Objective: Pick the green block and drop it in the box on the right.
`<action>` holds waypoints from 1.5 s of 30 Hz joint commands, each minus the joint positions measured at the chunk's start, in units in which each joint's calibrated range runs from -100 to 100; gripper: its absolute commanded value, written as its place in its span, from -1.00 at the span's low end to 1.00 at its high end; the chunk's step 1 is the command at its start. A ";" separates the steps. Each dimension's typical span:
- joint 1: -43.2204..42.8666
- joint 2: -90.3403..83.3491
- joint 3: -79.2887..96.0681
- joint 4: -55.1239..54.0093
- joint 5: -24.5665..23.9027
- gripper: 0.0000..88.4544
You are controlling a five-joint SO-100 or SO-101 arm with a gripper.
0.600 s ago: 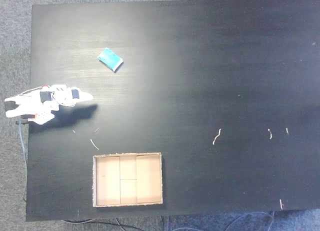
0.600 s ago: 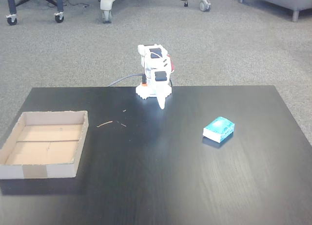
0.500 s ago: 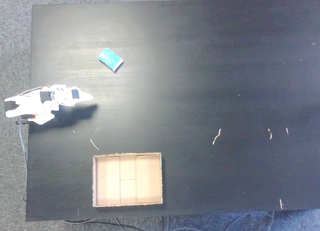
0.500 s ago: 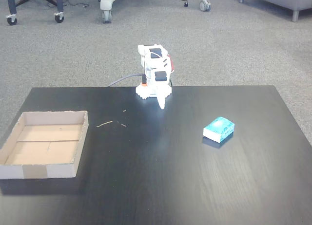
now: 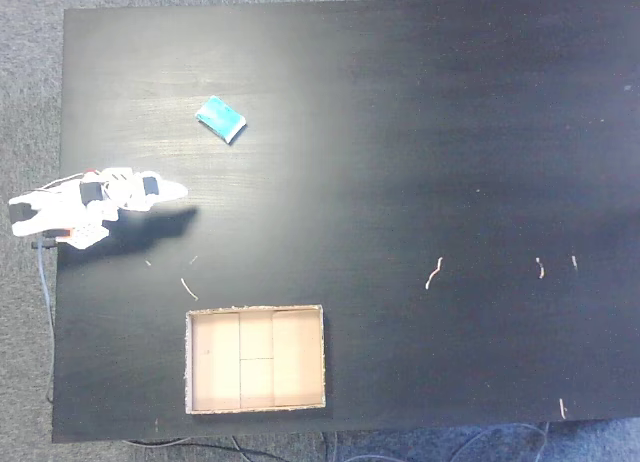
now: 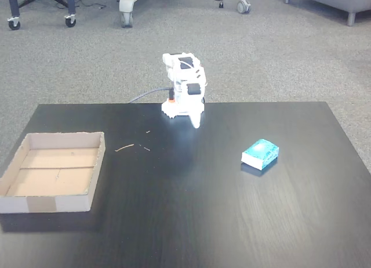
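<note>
The green block (image 5: 220, 118) (image 6: 260, 153) is a small teal block with a whitish edge, lying on the black table apart from everything. The box (image 5: 256, 358) (image 6: 52, 170) is a shallow tan cardboard tray with nothing in it. My white arm sits folded at the table's edge. Its gripper (image 5: 176, 191) (image 6: 195, 122) points over the table with the fingers together and nothing between them. In the top-down fixed view the block lies up and right of the fingertips, and the box lies below them.
The black table (image 5: 420, 162) takes up most of both fixed views. Small pale scraps (image 5: 433, 273) lie on it, some near the box (image 6: 124, 147). Chair bases with casters (image 6: 124, 13) stand on the grey carpet behind the arm.
The gripper has shifted slightly toward the block's side; in the front fixed view its tip has swung a little right. Block and box have not moved.
</note>
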 commanded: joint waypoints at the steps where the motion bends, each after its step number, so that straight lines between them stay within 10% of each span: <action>1: -5.53 3.25 -14.92 1.58 -1.61 -1.00; 7: -18.02 29.67 -50.37 11.74 -4.44 -0.45; 18: -25.76 80.89 -88.54 29.32 5.23 0.33; 37: -20.78 132.80 -121.45 33.62 11.18 0.30; 45: -20.24 137.03 -125.26 31.47 11.62 -0.25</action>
